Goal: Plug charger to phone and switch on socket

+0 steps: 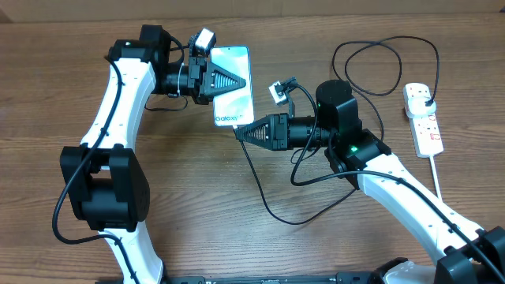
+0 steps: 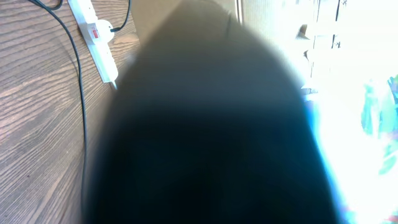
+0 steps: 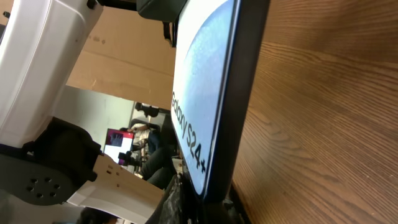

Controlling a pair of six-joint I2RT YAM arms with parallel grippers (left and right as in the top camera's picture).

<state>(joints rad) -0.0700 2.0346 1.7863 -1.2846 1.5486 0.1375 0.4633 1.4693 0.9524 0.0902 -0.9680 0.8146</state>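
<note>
Phone [image 1: 237, 106] raised flat, toward far edge of surface [image 1: 197, 205], left hand [image 1: 241, 81] clenched on it. Right hand [image 1: 243, 130] clenched on charger [image 1: 260, 193] tip at phone's bottom end. Cable's other end at socket [image 1: 424, 118], near right edge. Surface brown wood grain. Right wrist shows room: cardboard, seated people, lit monitor [image 3: 115, 142]. Left wrist mostly dark blur and glare.
</note>
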